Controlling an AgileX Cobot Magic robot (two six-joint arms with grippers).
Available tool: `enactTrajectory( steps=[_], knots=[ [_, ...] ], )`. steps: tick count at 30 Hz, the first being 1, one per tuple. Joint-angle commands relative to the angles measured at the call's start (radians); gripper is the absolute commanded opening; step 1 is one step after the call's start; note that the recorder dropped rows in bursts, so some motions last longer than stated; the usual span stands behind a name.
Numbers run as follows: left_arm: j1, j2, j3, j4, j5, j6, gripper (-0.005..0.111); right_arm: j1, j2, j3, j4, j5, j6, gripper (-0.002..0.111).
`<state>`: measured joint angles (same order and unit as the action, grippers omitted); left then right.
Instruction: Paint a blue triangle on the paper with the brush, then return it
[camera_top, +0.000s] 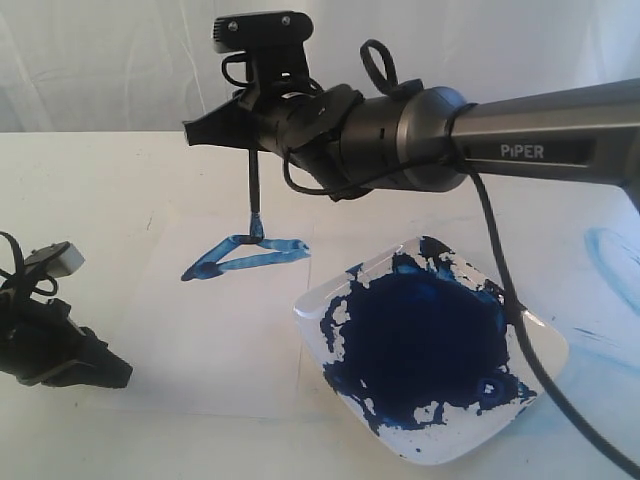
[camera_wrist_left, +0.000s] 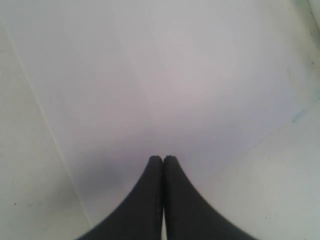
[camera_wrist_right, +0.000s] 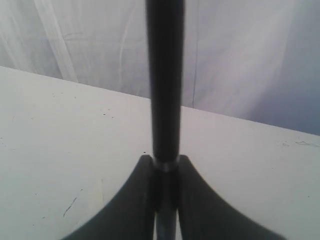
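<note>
Right gripper (camera_wrist_right: 165, 165) pinches a long thin black-handled paintbrush (camera_top: 252, 185) between both fingers. A pale metal band shows at the pinch in the right wrist view, and the bristles are out of that frame. In the exterior view the grip point is hidden by the arm body. The brush hangs near upright at upper centre, its blue-stained tip on the top stroke of the elongated blue paint triangle outline (camera_top: 240, 256); it looks in contact.

The triangle lies centre-left on the large white rectangular paper sheet (camera_top: 200, 345), whose edges are faint against the cream table (camera_top: 90, 180). White square plate smeared dark blue (camera_top: 450, 452) at lower right, crossed by a black cable (camera_top: 489, 235). Left gripper (camera_wrist_left: 163, 159) sits at lower left of the exterior frame, partly cut off, fingers pressed together with nothing between. Pale blue smear (camera_top: 608, 250) at far right, cut off.
</note>
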<state>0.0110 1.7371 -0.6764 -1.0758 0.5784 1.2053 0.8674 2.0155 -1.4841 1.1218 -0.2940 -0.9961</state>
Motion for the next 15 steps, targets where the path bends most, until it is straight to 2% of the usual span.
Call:
enactTrajectory(
  steps=[1,15],
  knots=[
    [-0.006,-0.002,-0.001,-0.013,0.019,0.003,0.0,-0.006,-0.001,0.009,0.061,0.009,-0.088,0.0],
    [-0.006,-0.002,-0.001,-0.015,0.019,0.003,0.0,-0.006,-0.034,0.009,0.068,0.007,-0.088,0.0]
  ],
)
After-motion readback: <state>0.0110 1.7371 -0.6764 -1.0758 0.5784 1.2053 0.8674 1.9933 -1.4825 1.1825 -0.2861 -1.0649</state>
